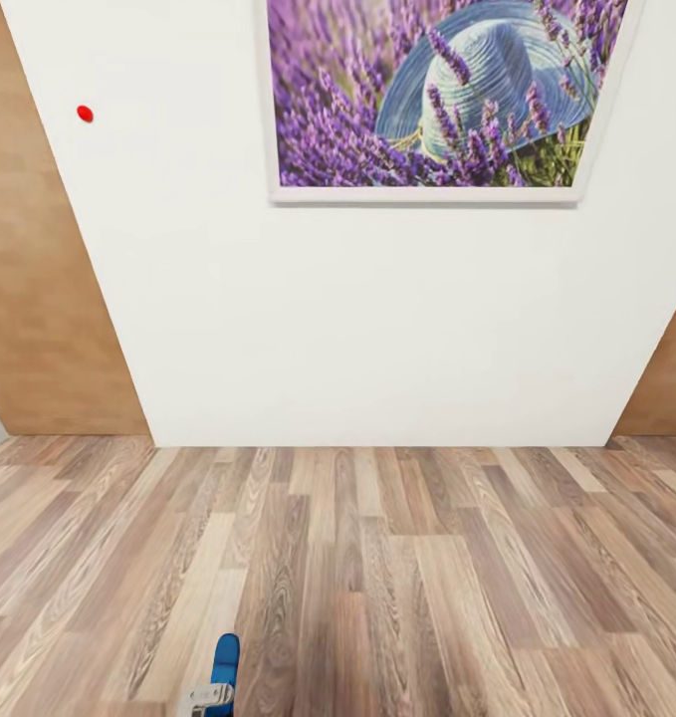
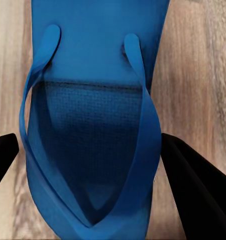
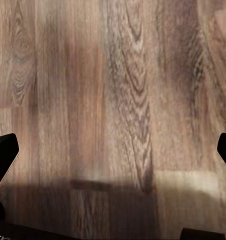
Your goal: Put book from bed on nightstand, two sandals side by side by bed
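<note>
Blue sandal [image 2: 90, 130] between left jaws — gripped, right jaws spread over floor [image 3: 113, 100].

No readable txt, labels, brands or nos. anywhere I can see, except a bit of white lettering on my right gripper. The painting [image 1: 442, 95] on the wall carries no caption, and the sandal [image 2: 90, 125] sole shows only a plain mesh texture, no logo.
</note>
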Motion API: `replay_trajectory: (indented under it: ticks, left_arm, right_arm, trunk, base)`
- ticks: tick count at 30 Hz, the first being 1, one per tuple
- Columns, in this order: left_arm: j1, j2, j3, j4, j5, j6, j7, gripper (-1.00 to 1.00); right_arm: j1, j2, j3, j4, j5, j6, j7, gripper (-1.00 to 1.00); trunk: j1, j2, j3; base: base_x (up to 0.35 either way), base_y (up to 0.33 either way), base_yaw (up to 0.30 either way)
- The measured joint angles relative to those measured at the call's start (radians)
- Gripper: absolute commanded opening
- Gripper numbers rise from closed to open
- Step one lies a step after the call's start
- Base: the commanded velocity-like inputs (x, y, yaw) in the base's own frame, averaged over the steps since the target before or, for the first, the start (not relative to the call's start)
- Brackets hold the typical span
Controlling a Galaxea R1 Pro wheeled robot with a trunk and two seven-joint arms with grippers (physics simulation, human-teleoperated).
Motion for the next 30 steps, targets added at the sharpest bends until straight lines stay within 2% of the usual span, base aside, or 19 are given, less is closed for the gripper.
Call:
replay_trajectory:
  ticks: [9, 30]
  left_arm:
    - [0.000, 0.000, 0.000, 0.000, 0.000, 0.000, 0.000, -1.00]
    - [0.000, 0.000, 0.000, 0.000, 0.000, 0.000, 0.000, -1.00]
  right_arm:
    - [0.000, 0.000, 0.000, 0.000, 0.000, 0.000, 0.000, 1.00]
    - [0.000, 0.000, 0.000, 0.000, 0.000, 0.000, 0.000, 1.00]
  trunk:
    - [0.000, 0.000, 0.000]
    - [0.000, 0.000, 0.000]
  base:
    - [0.316, 0.000, 0.152]
    - [0.316, 0.000, 0.005]
